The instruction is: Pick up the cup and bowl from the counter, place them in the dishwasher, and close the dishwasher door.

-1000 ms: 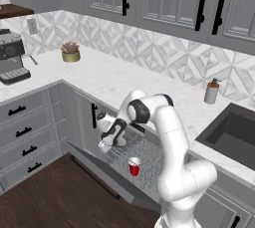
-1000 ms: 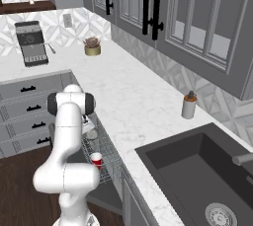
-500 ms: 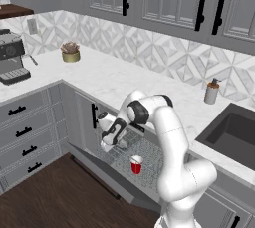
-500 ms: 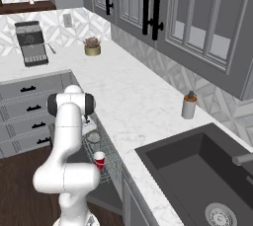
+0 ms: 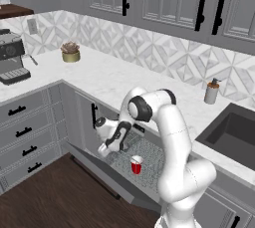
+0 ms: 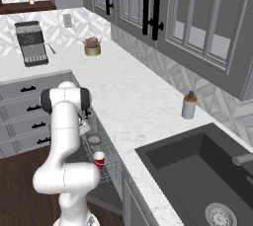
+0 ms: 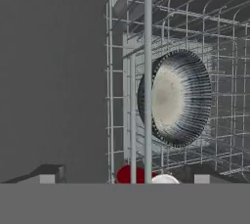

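Pincer [image 5: 105, 148]: one, low at the front edge of the wire rack [image 5: 149, 157], just above the lowered dishwasher door [image 5: 99, 170]; its jaws are spread.

Cup [image 5: 136, 165]: one. Small, red, tapered, white rim and inside. Stands upright in the rack, near the pincer on the side toward the arm's base and apart from it. Seen also from the right base view [image 6: 99, 160] and as a red patch at the bottom of the hand view [image 7: 128, 174].

Bowl [image 7: 178, 98]: one. Round, shallow, grey, cream inside with dark blue streaks, dark ribbed rim. Sits in the rack straight ahead of the pincer, behind the rack's front wires, not touched by it. In the right base view [image 6: 94, 140] it lies in the rack just beyond the cup.

Dishwasher [image 6: 106, 170]: one, door dropped open, rack drawn out over it.

Worktop [image 5: 114, 80]: one, white marble with faint grey veins, above and behind the pincer. It carries one soap dispenser [image 5: 212, 91] well off toward the sink [image 5: 234, 135], one potted plant [image 5: 70, 53] and one coffee machine [image 5: 11, 62] at the far corner.
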Robot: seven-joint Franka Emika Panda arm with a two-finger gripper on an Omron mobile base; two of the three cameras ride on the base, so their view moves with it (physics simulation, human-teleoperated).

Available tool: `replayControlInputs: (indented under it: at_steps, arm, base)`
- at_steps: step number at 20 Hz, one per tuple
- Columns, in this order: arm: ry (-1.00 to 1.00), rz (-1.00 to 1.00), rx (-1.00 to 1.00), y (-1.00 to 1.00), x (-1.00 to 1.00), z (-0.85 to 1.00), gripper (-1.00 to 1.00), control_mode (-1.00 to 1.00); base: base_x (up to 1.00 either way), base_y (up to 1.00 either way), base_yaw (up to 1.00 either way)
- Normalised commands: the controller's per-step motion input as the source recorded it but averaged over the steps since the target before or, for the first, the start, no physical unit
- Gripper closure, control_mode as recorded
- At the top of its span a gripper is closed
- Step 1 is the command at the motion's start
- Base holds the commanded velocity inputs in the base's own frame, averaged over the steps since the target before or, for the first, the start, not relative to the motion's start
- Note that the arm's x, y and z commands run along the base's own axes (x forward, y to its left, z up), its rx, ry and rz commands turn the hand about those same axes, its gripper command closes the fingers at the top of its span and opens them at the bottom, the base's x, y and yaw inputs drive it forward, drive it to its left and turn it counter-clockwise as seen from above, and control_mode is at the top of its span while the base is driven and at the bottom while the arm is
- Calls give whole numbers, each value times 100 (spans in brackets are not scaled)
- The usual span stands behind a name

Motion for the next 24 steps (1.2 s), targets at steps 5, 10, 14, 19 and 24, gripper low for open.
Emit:
replayControlInputs:
  at_steps: [5,10,14,19,24]
  arm:
    - [2,6,-2,4,9,-64,-100,-100]
    - [1,2,-9,-51,56,-27,-100,-100]
    - [-2,0,-15,-67,60,0,-100,-100]
    - [-10,0,-6,8,-52,78,-100,-100]
    - [-2,2,-3,87,-100,94,-100,-100]
  base:
    - [0,0,0]
    - [0,0,0]
    - [0,0,0]
    - [0,0,0]
    - [0,0,0]
